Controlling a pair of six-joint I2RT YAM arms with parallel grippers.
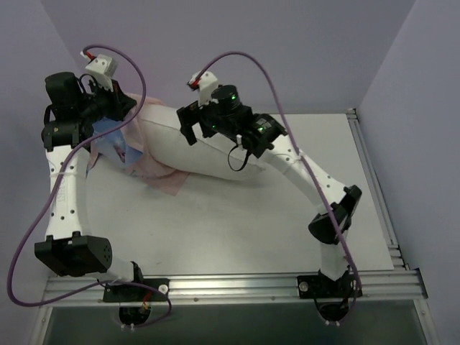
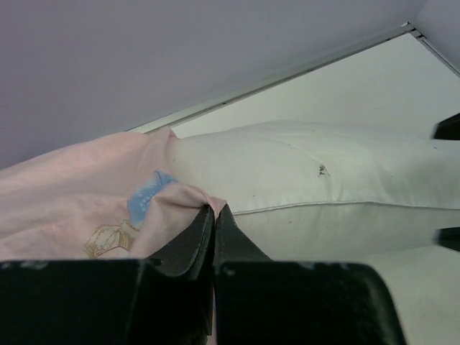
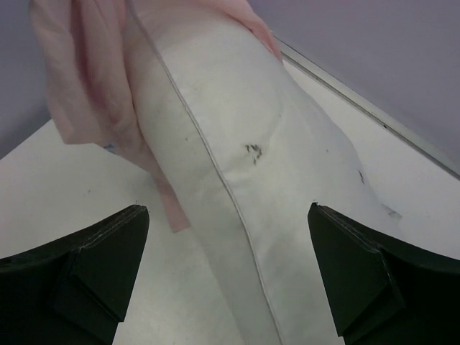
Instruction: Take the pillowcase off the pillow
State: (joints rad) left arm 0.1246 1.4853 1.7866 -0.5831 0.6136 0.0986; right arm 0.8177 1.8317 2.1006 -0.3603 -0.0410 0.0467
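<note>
The white pillow (image 1: 188, 146) lies at the back middle of the table, most of it bare. The pillowcase (image 1: 121, 147), pink side out with a patch of blue print, is bunched over the pillow's left end. My left gripper (image 1: 126, 108) is shut on a pink fold of the pillowcase (image 2: 79, 201), pinched at the fingertips (image 2: 213, 210) at the pillow's left end. My right gripper (image 1: 191, 134) is open and empty, hovering above the pillow (image 3: 244, 144) with its fingers (image 3: 100, 259) either side of the seam. The pillowcase (image 3: 79, 72) shows beyond it.
Purple walls close in the back and both sides. A metal rail (image 1: 374, 180) runs along the table's right edge and another along the front (image 1: 230, 287). A pink flap of the pillowcase (image 1: 164, 180) lies flat on the white table (image 1: 237, 223).
</note>
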